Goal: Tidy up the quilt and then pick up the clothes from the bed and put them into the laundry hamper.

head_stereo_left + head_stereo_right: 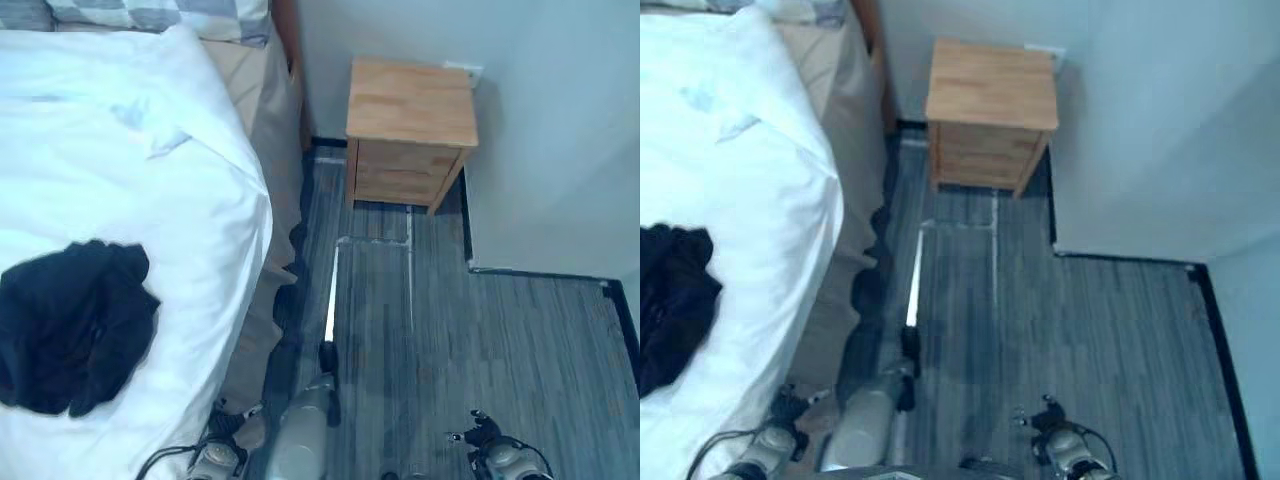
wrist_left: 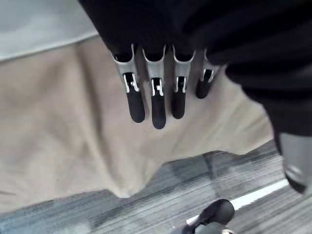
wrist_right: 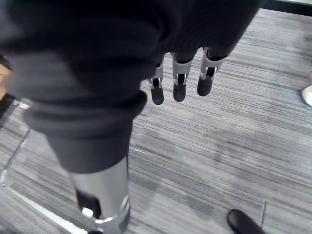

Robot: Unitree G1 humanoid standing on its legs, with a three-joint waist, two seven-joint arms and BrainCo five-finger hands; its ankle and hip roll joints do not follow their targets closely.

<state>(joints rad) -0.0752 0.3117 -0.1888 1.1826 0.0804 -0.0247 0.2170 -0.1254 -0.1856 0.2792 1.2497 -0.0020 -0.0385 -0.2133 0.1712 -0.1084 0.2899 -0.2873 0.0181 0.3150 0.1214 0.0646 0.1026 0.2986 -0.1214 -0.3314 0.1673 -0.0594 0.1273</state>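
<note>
White quilt (image 1: pixel 120 200) with dark clothes (image 1: pixel 75 325); wrist views: both hands slack.

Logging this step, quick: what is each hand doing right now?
Left hand: open, fingers straight, holding nothing, beside the beige bed skirt.
Right hand: open, holding nothing, above the floor.

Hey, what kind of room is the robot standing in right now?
Most likely a bedroom. A bed with a white quilt and a pillow at its head fills one side, dark clothes lie on the quilt, and a wooden nightstand stands against the wall beside the bed.
</note>
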